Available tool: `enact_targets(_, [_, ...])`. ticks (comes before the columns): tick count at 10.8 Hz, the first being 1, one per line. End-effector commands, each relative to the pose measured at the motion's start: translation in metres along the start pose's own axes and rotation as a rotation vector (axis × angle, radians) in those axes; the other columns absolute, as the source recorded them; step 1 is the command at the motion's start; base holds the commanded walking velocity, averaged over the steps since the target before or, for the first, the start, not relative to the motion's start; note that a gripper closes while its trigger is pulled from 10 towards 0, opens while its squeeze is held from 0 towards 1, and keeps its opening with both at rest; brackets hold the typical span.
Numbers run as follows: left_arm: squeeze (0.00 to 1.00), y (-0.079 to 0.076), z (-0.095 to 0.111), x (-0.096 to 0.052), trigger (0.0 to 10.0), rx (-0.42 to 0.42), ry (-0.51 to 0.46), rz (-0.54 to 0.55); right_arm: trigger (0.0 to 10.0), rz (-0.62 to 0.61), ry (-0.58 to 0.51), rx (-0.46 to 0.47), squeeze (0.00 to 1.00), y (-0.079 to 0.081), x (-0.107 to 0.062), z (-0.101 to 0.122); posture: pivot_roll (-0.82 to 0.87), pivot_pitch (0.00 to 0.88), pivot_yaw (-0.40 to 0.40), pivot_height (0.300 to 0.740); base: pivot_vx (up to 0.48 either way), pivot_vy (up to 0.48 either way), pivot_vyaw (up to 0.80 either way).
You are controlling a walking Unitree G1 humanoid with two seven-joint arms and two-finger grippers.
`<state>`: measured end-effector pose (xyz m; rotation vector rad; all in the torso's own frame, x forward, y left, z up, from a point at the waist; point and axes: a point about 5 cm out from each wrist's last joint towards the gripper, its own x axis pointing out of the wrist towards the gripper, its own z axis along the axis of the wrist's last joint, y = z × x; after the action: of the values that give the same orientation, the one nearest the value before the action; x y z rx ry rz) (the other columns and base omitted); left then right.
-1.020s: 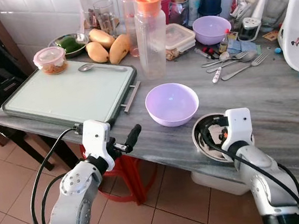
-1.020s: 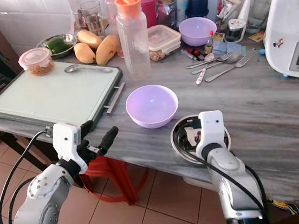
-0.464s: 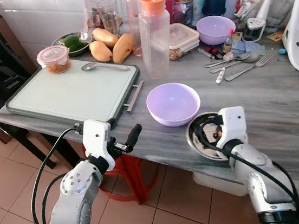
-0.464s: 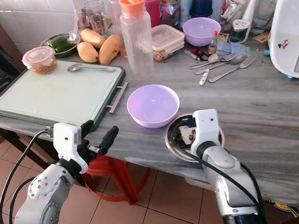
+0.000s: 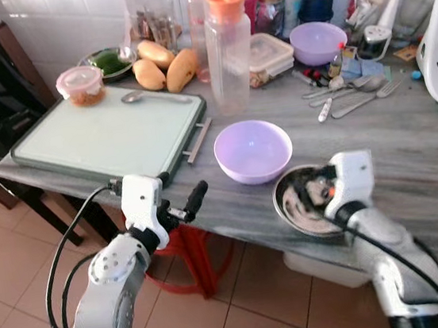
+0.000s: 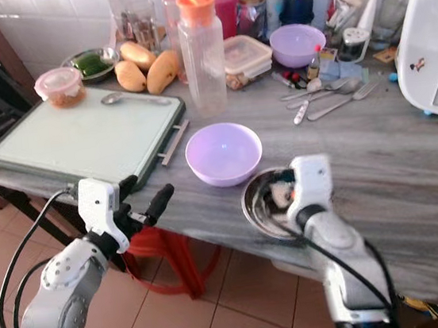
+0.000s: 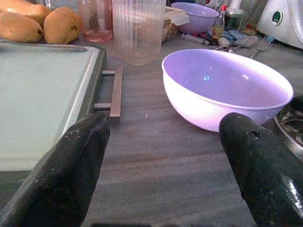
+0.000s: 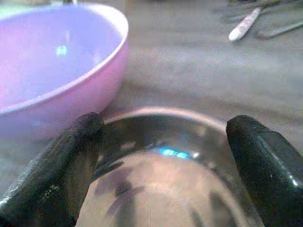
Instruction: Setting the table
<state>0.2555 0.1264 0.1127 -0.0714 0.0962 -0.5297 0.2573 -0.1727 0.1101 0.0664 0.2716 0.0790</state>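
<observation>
1. Steel bowl (image 5: 304,201): on the grey table (image 5: 408,141), at its near edge, just right of the lilac bowl (image 5: 252,150), nearly touching.
2. Right gripper (image 8: 163,156): nearer arm, directly over the steel bowl, fingers spread wide, straddling its rim, holding nothing.
3. Left gripper (image 7: 165,156): left of the lilac bowl, off the table edge, fingers apart, empty.

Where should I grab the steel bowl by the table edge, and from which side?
Pinch the steel bowl by its thin near rim, coming from the table's front edge though the open right gripper is now over the bowl's inside; the lilac bowl crowds its far-left side.
</observation>
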Motion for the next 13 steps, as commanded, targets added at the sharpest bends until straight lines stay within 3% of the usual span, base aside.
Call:
enact_targets(1, [0.0, -0.001, 0.002, 0.002, 10.0, 0.012, -0.003, -0.006, 10.0, -0.005, -0.042, 0.006, 0.0, 0.001, -0.003, 0.007, -0.07, 0.0, 0.043, 0.74, 0.0, 0.0, 0.0])
enact_targets(4, [0.0, 0.001, 0.003, 0.002, 10.0, 0.011, -0.005, -0.001, 10.0, -0.014, -0.117, 0.001, 0.0, 0.005, -0.009, 0.018, -0.06, 0.0, 0.043, 0.74, 0.0, 0.0, 0.0])
enact_targets(7, [0.0, 0.009, 0.003, 0.003, 10.0, 0.048, -0.02, 0.174, 10.0, -0.128, -0.276, -0.103, 0.0, 0.0, -0.018, 0.035, -0.06, 0.0, 0.045, 0.74, 0.0, 0.0, 0.0])
enact_targets(11, [0.0, 0.019, -0.001, 0.002, 10.0, 0.018, -0.019, 0.302, 10.0, -0.134, -0.327, -0.105, 0.0, 0.004, -0.014, 0.039, -0.06, 0.0, 0.038, 0.74, 0.0, 0.0, -0.59])
enact_targets(13, [0.0, 0.018, 0.008, 0.01, 10.0, 0.025, -0.051, 0.295, 10.0, -0.139, -0.329, -0.109, 0.0, 0.002, -0.014, 0.036, -0.05, 0.0, 0.03, 0.74, -0.129, 0.0, 0.0])
